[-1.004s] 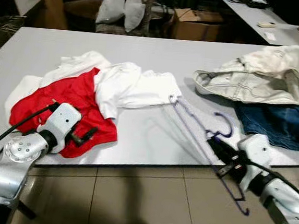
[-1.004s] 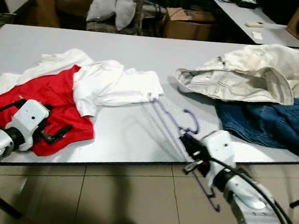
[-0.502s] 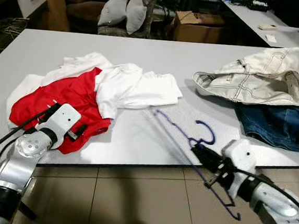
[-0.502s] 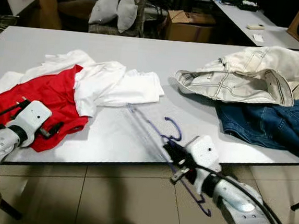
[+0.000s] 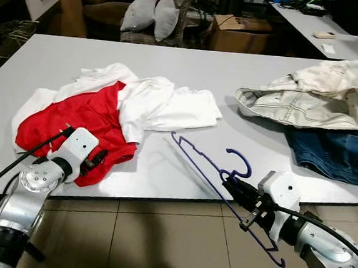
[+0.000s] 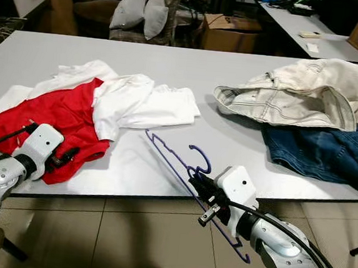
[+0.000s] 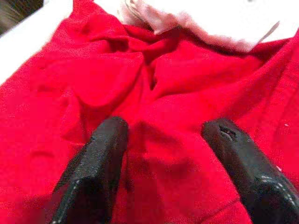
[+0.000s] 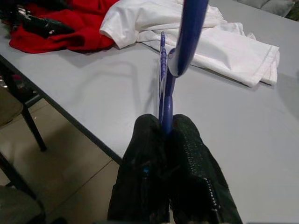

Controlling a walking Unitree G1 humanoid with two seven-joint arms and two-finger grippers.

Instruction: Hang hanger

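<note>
Right pincer: the right pincer (image 5: 232, 187) sits at the near edge of the table (image 5: 247, 71), its two black fingers (image 8: 187, 154) pressed together on the wire of the purple hanger (image 5: 216, 175), just under the hook.
Purple hanger: it is held tilted; its far tip points out over the table toward the white shirt (image 5: 163, 104), the hook curls up above the table edge, and its lower end hangs down past the edge in front of the tiled floor (image 5: 157, 245).
Left pincer: the left pincer (image 5: 96, 161) is over the near corner of the red garment (image 5: 83, 116); in the left wrist view its fingers (image 7: 100, 158) stand well apart with red cloth between and below them. I cannot tell for sure whether the tips touch the cloth.
Red garment: crumpled on the left part of the table, partly tucked under the white shirt.
White shirt: rumpled, lying beside and over the red garment, near the middle of the table.
Cream jeans: cream jeans (image 5: 314, 95) are heaped on the right side, further back.
Blue jeans: blue jeans (image 5: 337, 154) lie just beside the cream ones, nearer the table's front edge.
Beyond the table: grey cushions (image 5: 150, 13) and a cardboard box (image 5: 238, 29) sit in the dim background.
</note>
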